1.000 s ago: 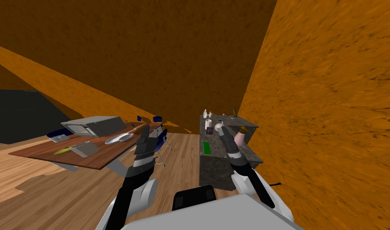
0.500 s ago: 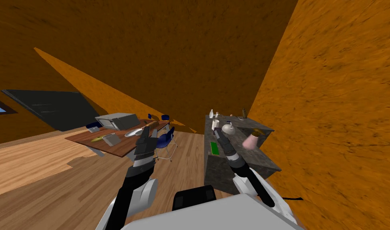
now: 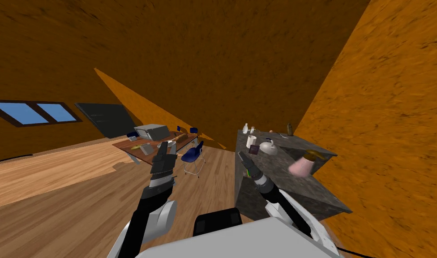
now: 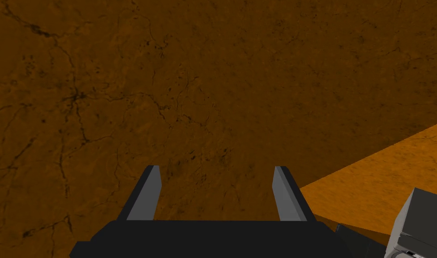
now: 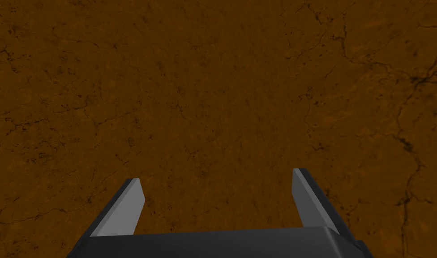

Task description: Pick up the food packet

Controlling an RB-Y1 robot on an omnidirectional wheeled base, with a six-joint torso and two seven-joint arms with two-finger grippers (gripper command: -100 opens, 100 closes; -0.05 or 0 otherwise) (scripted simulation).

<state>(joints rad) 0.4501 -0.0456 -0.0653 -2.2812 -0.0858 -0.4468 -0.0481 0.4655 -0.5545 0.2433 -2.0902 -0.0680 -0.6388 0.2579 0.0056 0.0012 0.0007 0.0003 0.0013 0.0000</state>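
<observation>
The food packet (image 3: 248, 173) is the flat green thing on the dark stone counter (image 3: 302, 183), and just a thin bit of it peeks out because the right gripper (image 3: 241, 155) is in front of it. That gripper has its two fingers spread wide with nothing between them (the left gripper (image 3: 163, 155) is the same, out over the wood floor (image 3: 56, 188)). A pink bottle (image 3: 301, 166), a white teapot (image 3: 267, 148) and a small purple box (image 3: 254, 149) sit further along the counter.
</observation>
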